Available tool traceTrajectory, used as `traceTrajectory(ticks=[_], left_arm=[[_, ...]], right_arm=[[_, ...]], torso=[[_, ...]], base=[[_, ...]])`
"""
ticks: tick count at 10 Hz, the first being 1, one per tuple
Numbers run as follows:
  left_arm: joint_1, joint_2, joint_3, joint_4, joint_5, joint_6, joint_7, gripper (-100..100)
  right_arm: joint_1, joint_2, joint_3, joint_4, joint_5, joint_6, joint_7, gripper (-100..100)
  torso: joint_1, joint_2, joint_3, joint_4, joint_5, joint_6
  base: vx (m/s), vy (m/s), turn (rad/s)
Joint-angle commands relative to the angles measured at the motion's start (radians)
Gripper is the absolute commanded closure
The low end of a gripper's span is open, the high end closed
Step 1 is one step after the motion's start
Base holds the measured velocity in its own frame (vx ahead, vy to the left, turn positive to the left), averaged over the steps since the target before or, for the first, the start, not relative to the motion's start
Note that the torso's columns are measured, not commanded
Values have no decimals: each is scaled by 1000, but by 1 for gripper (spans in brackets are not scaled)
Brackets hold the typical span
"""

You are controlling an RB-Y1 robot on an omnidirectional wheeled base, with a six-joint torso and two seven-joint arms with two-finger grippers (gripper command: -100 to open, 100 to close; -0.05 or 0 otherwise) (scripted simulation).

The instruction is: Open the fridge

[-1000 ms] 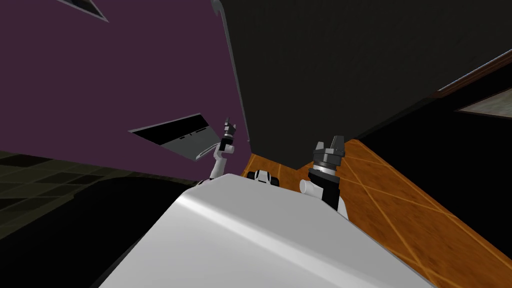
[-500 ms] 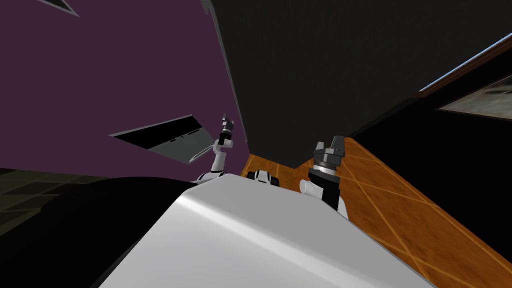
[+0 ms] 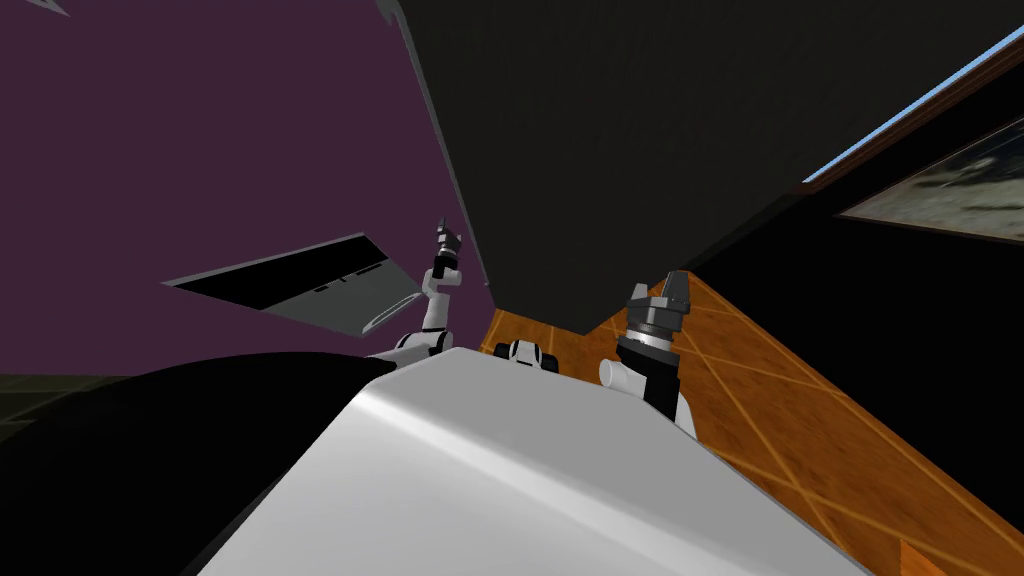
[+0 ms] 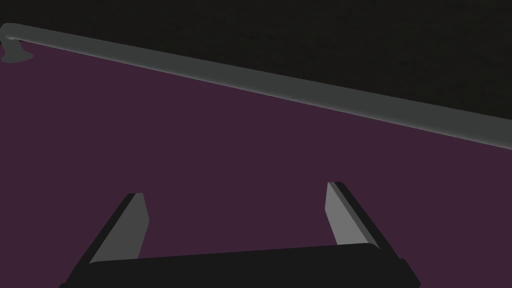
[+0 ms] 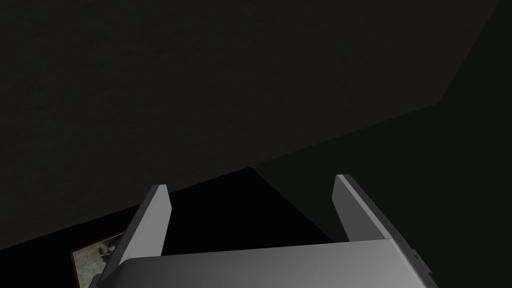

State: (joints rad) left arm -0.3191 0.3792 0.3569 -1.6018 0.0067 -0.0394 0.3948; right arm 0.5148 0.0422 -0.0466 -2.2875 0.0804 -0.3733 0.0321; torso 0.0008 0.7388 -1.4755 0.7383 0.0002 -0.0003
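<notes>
The fridge [image 3: 620, 130] is the large purple front on my left, with a long grey bar handle [image 3: 436, 125] down its right edge. My left gripper [image 3: 444, 232] is raised beside that edge, just short of the handle's lower part. In the left wrist view the handle [image 4: 280, 87] runs slantwise beyond the open left gripper [image 4: 235, 189], with a gap between them and nothing between its fingers. My right gripper [image 3: 668, 285] hangs open to the right, away from the fridge; the right wrist view has the right gripper [image 5: 251, 180] facing dark surfaces [image 5: 200, 90].
The fridge's purple front has a grey-framed black dispenser opening [image 3: 320, 285] near my left arm. Orange wooden floor [image 3: 800, 420] runs to the right. A framed picture [image 3: 940, 190] hangs on the dark right wall.
My head view has swung, sliding the fridge's dispenser opening leftward. My left arm has stretched further out and up along the fridge's handle edge. The right arm has held still.
</notes>
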Motion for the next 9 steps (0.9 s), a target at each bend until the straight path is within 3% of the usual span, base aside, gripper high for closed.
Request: traceTrajectory(ticks=[1,2,4,5,8,9], left_arm=[[-80,33,45,82,-13,44,49,-100],[-98,33,45,93,-13,44,49,-100],[-164,65,86,162,-25,81,93,-100],[-182,65,86,177,-25,81,93,-100],[-260,96,124,256,-36,115,134,-100],[-261,96,124,256,-36,115,134,-100]], right_arm=[[0,0,0,0,0,0,0,0],[0,0,0,0,0,0,0,0],[0,0,0,0,0,0,0,0],[0,0,0,0,0,0,0,0],[0,0,0,0,0,0,0,0],[0,0,0,0,0,0,0,0]], torso=[[-1,-1,0,0,0,0],[-1,-1,-1,0,0,0],[-1,-1,-1,0,0,0],[-1,-1,-1,0,0,0],[0,0,0,0,0,0],[-1,-1,0,0,0,0]], base=[[29,-43,-124],[23,-30,-28],[26,-39,-85],[24,-31,-44],[20,-27,-53],[15,-21,-32]])
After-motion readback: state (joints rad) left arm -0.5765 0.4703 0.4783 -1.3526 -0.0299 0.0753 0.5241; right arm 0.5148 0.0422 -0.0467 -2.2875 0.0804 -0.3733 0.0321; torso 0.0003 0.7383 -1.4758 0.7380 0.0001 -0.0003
